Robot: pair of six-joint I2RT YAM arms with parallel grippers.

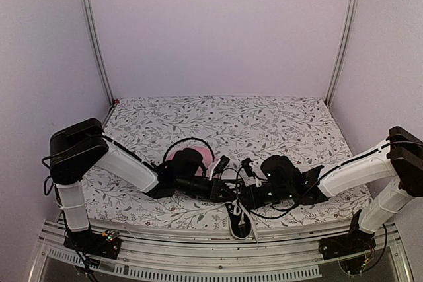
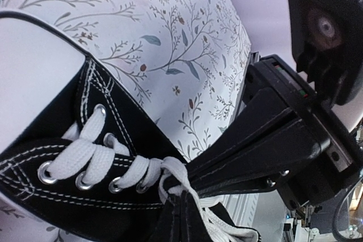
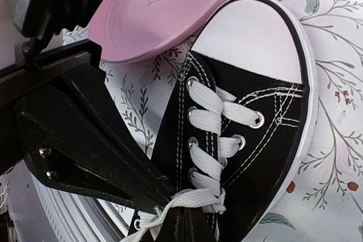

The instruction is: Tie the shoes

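Well, shoe: the black canvas sneaker with white toe cap lies at the middle of the floral bench's near edge, toe towards the round pink plate.
Left fingers: pressed together, pinching the flat white laces by the top eyelets.
Right fingers: likewise pinching lace from the opposite side, probably so I can draw the ends apart.
Hidden: the lace tips and whether any knot exists.

Left arm hides much of plate; sneaker seemingly mostly covered.
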